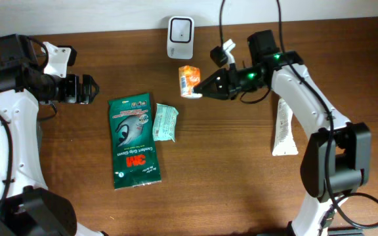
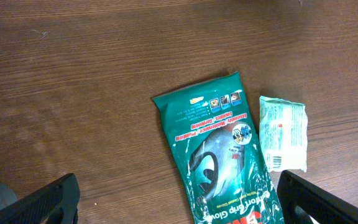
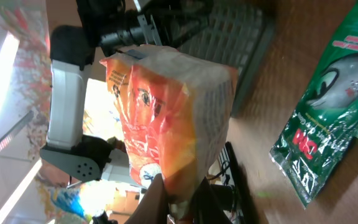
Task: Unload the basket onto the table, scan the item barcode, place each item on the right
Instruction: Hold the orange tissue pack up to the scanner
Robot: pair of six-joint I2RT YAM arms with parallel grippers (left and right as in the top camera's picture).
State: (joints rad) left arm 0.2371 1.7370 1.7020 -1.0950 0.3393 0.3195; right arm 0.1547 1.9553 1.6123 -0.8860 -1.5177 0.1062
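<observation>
Upper centre of the overhead frame: the right gripper (image 1: 203,88), pinched tight on one edge of an orange snack packet (image 1: 189,80), holds it just below the white barcode scanner (image 1: 180,37) at the table's (image 1: 241,190) far edge. By the look of it, the step in hand is the presentation itself: item picked, not yet squared to the reader. The next move probably calls for turning the barcode face toward the scanner window and holding it steady, close in. At upper left the left gripper (image 1: 88,89) hangs spread wide and empty. Below centre lies a green 3M glove packet (image 1: 134,139), its face reading "3M" in red and "Comfort Grip Glove", with a small pale-green packet (image 1: 165,122) just beside it. A white tube (image 1: 284,128) lies at right, partly under the right arm.

Left wrist view: both black fingertips (image 2: 48,202) sit at the bottom corners with nothing between them. The glove packet fills the centre, its small print too fine to read. The pale-green packet at right shows red marks and a barcode at its lower end.

Right wrist view: the fingers (image 3: 160,199) clamp the orange packet's bottom seam at lower centre — it fills mid-frame, with columns of fine print down one side, none legible and no barcode visible. "3M" reads in red on the glove packet at right.
</observation>
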